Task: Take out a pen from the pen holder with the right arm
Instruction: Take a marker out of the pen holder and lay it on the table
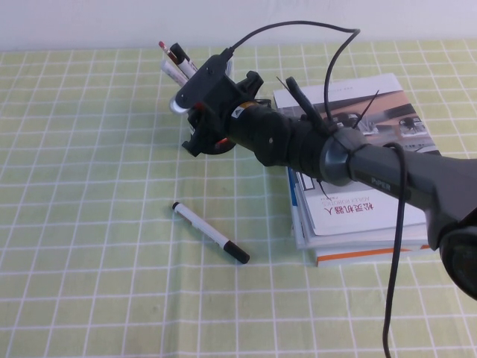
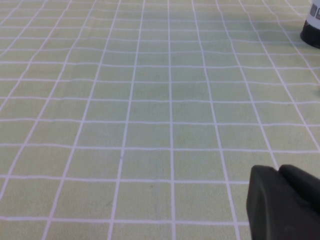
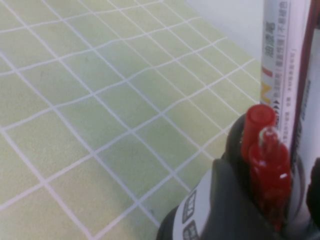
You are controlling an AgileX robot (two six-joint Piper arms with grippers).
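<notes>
While the right arm stretches from the robot's right across the desk (image 1: 89, 298), the right gripper (image 1: 194, 103) sits against the pen holder (image 1: 177, 104) on the far side, a little left of the middle. It hides most of the holder, and whether it is open or closed on anything cannot be told. Only a dark, rounded part of the holder shows. Several pens stand in it, their long axes leaning up and toward the robot's far left: a white marker (image 1: 177, 68) with a dark cap and a thin pen (image 1: 162, 46) with a red tip. The right wrist view shows the white marker (image 3: 282, 65) close up as a smooth cylinder printed with small characters, with a glossy red plastic pen (image 3: 270, 175) just beside it. Another pen (image 1: 210, 232) lies flat on the desk nearer the robot, well apart from the holder. It is a slim white barrel with black ends, and its axis runs diagonally from far left to near right. A stack of glossy books (image 1: 358, 209) lies under the arm on the right. A pale green cloth (image 2: 150, 125) with a white grid covers the desk. The left gripper (image 2: 285, 205) shows only as a dark, matte, rounded shape above bare cloth, and its state cannot be told.
</notes>
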